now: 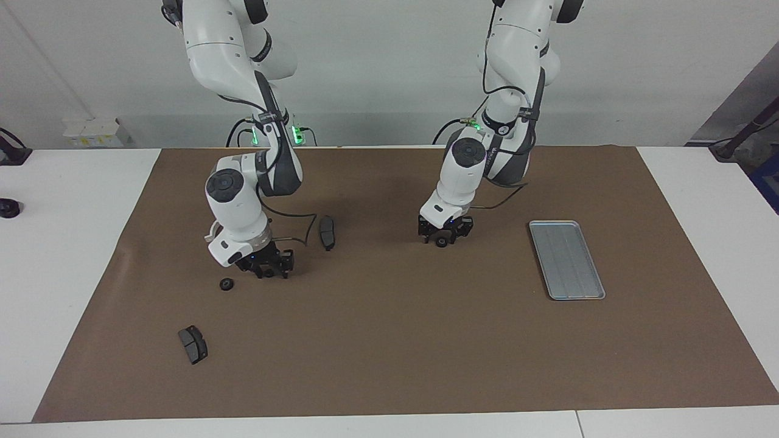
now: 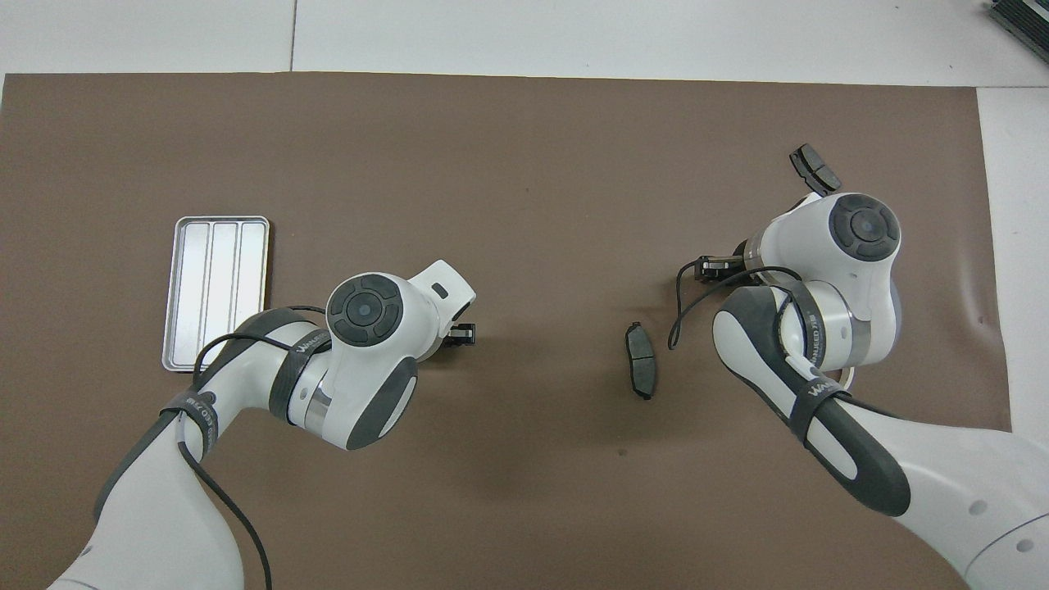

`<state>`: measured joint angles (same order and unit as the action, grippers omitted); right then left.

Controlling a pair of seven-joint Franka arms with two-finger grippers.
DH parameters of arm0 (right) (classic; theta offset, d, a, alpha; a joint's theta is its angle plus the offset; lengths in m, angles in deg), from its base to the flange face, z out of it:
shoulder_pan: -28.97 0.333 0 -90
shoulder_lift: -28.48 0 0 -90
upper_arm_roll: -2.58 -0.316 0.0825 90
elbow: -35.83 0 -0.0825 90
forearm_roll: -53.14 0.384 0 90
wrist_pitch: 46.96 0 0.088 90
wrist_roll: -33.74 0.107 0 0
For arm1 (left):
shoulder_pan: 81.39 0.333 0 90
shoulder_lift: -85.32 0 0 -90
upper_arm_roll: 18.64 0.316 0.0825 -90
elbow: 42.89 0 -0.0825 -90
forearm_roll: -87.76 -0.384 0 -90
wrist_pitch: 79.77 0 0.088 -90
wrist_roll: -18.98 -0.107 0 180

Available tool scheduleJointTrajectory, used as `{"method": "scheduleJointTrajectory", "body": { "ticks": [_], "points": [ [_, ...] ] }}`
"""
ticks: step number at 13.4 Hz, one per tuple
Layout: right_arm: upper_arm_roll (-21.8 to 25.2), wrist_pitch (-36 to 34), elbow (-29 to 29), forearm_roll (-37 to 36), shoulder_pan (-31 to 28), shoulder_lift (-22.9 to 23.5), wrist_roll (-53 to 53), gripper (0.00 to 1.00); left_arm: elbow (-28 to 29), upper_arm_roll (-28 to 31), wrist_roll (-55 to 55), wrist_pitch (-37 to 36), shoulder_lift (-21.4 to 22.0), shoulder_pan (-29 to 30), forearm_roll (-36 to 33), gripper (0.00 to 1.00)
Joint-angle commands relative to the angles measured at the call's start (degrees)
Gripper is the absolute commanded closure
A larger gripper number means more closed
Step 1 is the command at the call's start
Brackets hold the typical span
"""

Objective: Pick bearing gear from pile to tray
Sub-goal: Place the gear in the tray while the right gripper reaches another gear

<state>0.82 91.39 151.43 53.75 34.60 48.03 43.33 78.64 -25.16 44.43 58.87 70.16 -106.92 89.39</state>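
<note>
My left gripper is down at the brown mat with a small black gear between its tips; in the overhead view the gripper hides the gear. My right gripper is low on the mat toward the right arm's end, its fingers drawn in on a second black gear that they hide; the gripper also shows in the overhead view. A third black gear lies loose beside it. The silver-grey tray lies bare toward the left arm's end and shows in the overhead view.
One dark brake pad lies between the two grippers and shows in the overhead view. Another brake pad lies farther from the robots at the right arm's end and shows in the overhead view. A white curved piece peeks out under the right arm.
</note>
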Motion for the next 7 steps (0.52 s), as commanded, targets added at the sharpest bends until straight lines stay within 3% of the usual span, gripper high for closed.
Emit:
{"method": "scheduleJointTrajectory", "body": {
  "ticks": [1,3,7],
  "points": [
    [-0.62,-2.37,1.11,0.98,-0.63,-2.23,-1.95,0.75,1.43,0.72,-0.05,-1.88,1.62,-0.93,0.3,0.36],
    [-0.62,-3.62,0.93,0.98,-0.54,-3.37,-1.95,0.97,1.43,0.72,-0.05,-2.84,1.7,-1.02,0.3,0.49],
    [-0.62,-3.53,0.93,0.98,-0.45,-3.38,-1.51,1.0,1.43,0.72,-0.05,-3.11,1.79,-0.93,0.3,0.69]
  ]
}}
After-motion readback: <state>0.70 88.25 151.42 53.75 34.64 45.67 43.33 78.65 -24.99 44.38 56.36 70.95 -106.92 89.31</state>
